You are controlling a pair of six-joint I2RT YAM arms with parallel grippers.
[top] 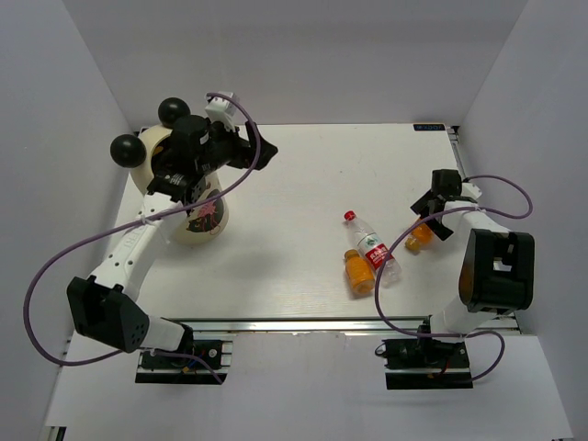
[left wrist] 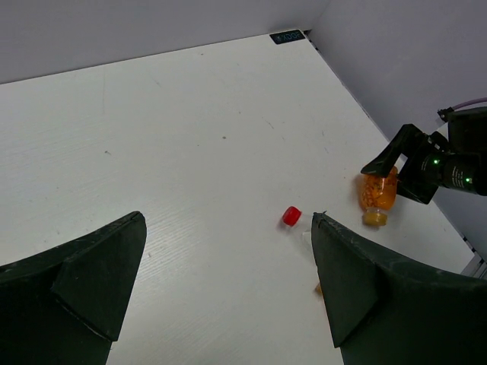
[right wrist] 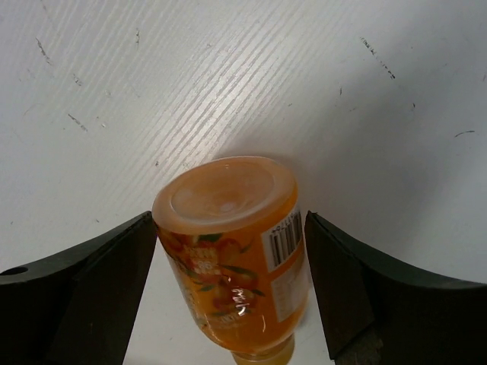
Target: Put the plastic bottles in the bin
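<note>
Orange bottle (right wrist: 232, 251), lying near right edge of worktop (top: 303, 175): right tool (right wrist: 230, 220) spread close astride it, for pickup. Left tool (left wrist: 227, 219) spread, empty, by bin (top: 188, 231), far-left corner, the drop point.

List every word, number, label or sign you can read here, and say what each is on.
No text can be read in full.
Label of the orange bottle: barcode, small print and red script, all blurred.
Red label of the red-capped bottle: white print, too small to read.
The dark tag: light marks, too small to read.
</note>
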